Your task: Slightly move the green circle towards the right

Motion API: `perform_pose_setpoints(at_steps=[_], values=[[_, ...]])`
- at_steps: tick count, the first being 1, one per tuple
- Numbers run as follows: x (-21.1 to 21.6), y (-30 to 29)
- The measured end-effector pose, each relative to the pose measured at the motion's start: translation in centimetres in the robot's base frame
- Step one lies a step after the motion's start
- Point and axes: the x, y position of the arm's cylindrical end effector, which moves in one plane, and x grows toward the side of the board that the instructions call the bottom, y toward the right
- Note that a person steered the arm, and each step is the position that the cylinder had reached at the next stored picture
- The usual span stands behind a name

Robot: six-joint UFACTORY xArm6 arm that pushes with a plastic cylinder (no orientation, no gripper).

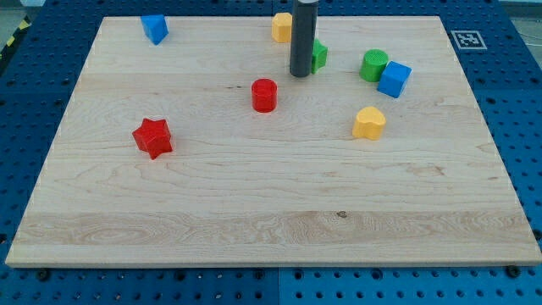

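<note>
near the table's point(254, 246) top-left corner sits a blue block point(154, 28), shape unclear, maybe a star. further down on the left side, toward mid-height, a red star point(152, 137). moving right, a red cylinder point(264, 95) sits left of centre in the upper half. at the top edge near centre is a yellow block point(281, 26), partly hidden by the rod.

my tip point(300, 74) is down on the board just below that yellow block. a second green block point(318, 55) is right behind the rod, touching or nearly touching it on its right side; shape can't be made out since the rod covers half of it.

green circle point(373, 64) is further right, in the upper-right area, apart from the tip, with the half-hidden green block between them. blue cube point(394, 79) touches the circle on its lower right. yellow heart point(368, 123) sits below those two, clear of them.

no fingers on this rig, just the rod, so no open/closed state to report.

progress, my read: no contact with the circle yet, looks like the approach stage. left to do: get the tip to the circle's left side, probably routing around the other green block, then a short push right. risk: the blue cube abuts the circle and will likely get shoved along.
</note>
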Motion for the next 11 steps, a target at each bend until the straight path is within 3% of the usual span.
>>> perform_pose_setpoints(at_steps=[7,10,11], values=[[-1.0,13.7],[1.1,11.0],[-2.4,12.3]])
